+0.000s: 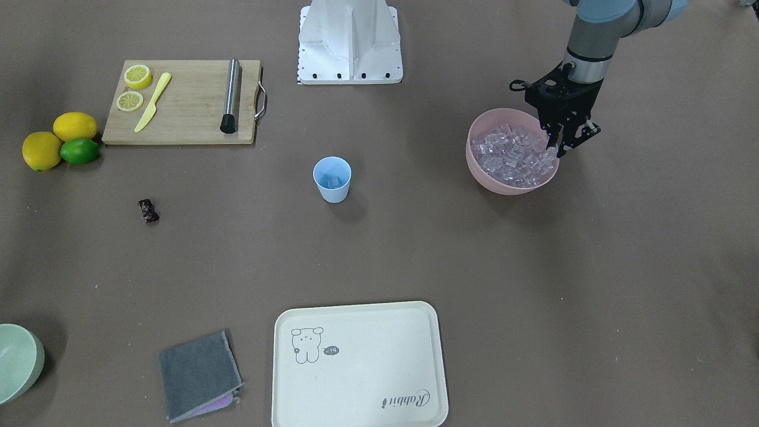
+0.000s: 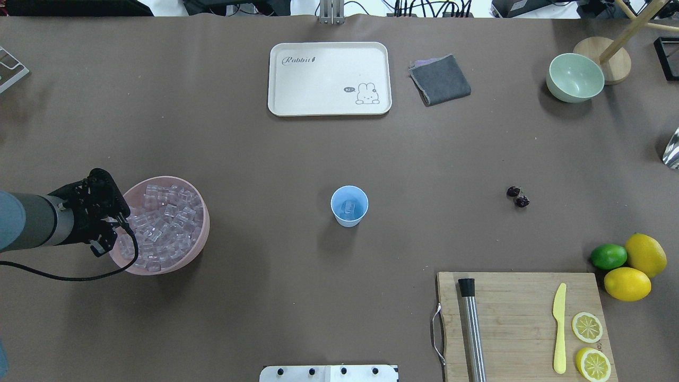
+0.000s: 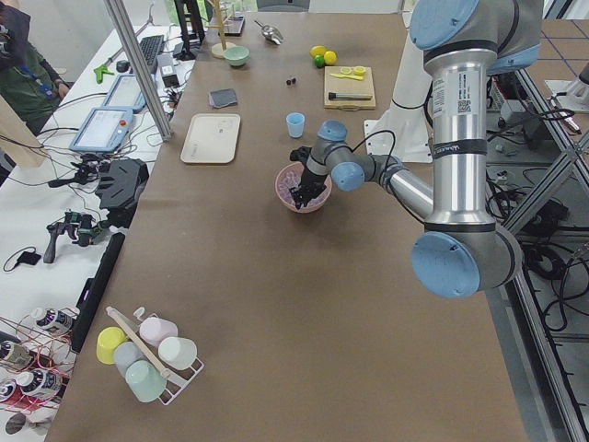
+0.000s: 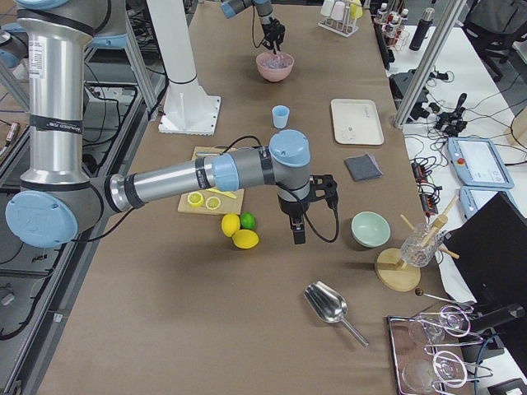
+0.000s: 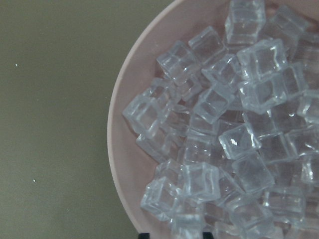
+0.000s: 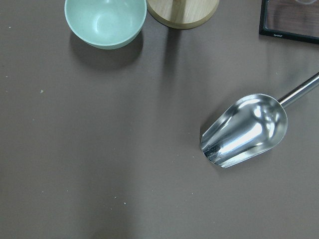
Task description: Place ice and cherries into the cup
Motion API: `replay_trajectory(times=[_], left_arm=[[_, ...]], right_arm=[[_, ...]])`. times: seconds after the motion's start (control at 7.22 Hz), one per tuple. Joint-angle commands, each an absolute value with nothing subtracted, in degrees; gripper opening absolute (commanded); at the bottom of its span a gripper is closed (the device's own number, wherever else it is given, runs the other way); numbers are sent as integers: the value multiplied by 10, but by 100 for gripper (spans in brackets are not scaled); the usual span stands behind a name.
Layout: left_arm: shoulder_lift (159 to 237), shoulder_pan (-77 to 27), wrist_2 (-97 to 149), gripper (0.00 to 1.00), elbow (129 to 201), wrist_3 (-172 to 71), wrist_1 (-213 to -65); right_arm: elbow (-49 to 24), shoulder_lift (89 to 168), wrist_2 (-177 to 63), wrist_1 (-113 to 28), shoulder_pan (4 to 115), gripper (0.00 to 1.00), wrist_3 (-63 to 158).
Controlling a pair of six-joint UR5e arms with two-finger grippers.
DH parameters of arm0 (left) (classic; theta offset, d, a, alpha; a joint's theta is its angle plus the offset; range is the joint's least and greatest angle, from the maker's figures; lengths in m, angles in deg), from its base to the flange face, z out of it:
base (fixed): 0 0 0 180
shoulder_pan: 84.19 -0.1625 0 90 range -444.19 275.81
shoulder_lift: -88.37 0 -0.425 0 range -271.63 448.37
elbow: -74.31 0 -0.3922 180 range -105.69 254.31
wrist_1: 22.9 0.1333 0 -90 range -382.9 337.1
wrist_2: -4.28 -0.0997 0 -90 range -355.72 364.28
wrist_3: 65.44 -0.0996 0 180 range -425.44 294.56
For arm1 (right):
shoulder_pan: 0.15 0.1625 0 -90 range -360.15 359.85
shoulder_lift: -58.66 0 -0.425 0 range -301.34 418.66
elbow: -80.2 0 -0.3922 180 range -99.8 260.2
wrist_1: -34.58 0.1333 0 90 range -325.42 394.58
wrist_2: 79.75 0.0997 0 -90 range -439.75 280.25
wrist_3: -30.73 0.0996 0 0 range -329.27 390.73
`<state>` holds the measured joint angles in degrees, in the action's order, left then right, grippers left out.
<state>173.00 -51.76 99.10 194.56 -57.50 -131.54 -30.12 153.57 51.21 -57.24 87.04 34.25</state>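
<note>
— Left claw?
— Down at the pink bowl, over the rim on the side away from the cup, tips lowered among the ice. Nearly shut, going by the wrist view: two dark tips a little apart at the bottom edge, cubes between and around them. Hard to tell whether any cube is gripped.
— Right claw?
— Seen only from the far end of the tabletop, hanging above a bare patch between the lemons and the pale green bowl. Spread wide.
— And the cup?
— Upright mid-tabletop, well apart from the pink bowl, with one clear cube lying inside.
— Cherries?
— On the bare tabletop, touching each other, well apart from the cup, on the cutting board's side.
</note>
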Motion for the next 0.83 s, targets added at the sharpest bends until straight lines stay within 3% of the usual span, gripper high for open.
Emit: replay_trajectory(times=[0.0,0.55,0.69], left_arm=[[1730,-518,992,24,1949,-574,-1315],[1751,-462,1069,14,1961,-572,-1315],[1774,-458,1081,5,1954,-546,-1316]], right_arm=[[-302,1536,512,-573,870,100,343],[-302,1536,512,-573,870,100,343],[-302,1535,512,-573,870,100,343]])
